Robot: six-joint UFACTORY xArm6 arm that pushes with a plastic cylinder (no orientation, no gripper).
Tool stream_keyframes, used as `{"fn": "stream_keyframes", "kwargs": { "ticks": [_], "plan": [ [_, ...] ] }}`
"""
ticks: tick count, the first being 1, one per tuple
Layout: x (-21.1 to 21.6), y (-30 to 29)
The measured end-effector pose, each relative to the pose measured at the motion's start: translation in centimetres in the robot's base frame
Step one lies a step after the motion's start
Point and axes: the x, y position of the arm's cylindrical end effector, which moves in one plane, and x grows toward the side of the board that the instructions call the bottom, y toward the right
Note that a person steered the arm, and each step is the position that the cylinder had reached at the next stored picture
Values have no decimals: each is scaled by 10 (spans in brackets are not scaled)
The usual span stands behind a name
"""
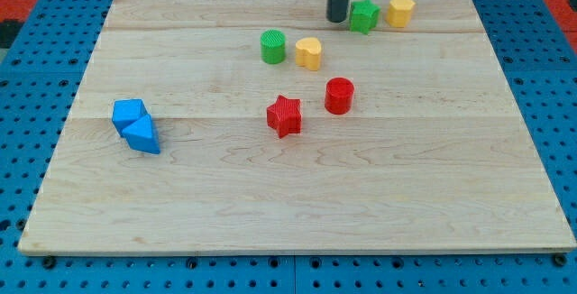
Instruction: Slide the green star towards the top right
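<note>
Two blue blocks (136,125), two red, two yellow, two green; my tip (337,19) beside green star (363,16).

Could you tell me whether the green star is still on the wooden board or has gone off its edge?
On the board. The green star sits near the wooden board top edge, between my tip and a yellow block.

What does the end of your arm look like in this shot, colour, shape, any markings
A straight, round rod in dark grey to black, smooth and plain, with no cables or markings visible. It enters from the view's top, so only the lower stretch shows. My tip ends blunt, just left of the green star.
</note>
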Motion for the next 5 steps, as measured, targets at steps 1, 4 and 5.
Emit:
{"fn": "stream_keyframes", "kwargs": {
  "ticks": [1, 4, 5],
  "plan": [
    [19, -102],
    [50, -31],
    [34, -25]
  ]
}}
